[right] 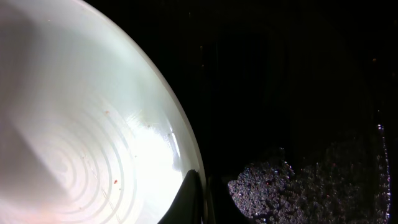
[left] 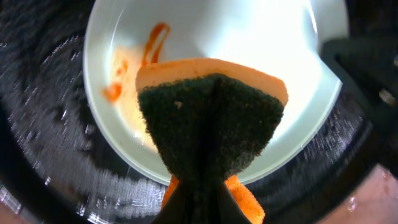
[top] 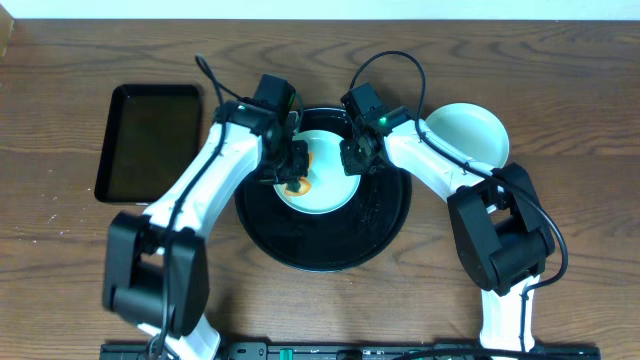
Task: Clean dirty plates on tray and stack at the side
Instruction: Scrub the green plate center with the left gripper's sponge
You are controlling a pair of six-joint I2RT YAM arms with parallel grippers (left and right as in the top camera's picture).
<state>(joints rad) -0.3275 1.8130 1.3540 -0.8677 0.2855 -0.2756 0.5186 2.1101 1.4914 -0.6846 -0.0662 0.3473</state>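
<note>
A pale mint-blue plate (top: 326,183) lies on the back half of the round black tray (top: 330,245), with an orange-brown smear (top: 301,186) on its left side. My left gripper (top: 292,168) is shut on an orange sponge with a dark green scouring face (left: 211,124), held over the plate (left: 255,43) beside the smear (left: 152,43). My right gripper (top: 352,157) is shut on the plate's right rim. In the right wrist view one fingertip (right: 191,196) lies inside the rim of the plate (right: 74,124). A second mint plate (top: 468,136) sits on the table, right of the tray.
A smaller rectangular black tray (top: 150,140) lies on the wooden table at the left. Both arms reach in from the front and cross above the round tray's sides. Wet, glittering tray surface (right: 298,186) shows beside the gripped rim.
</note>
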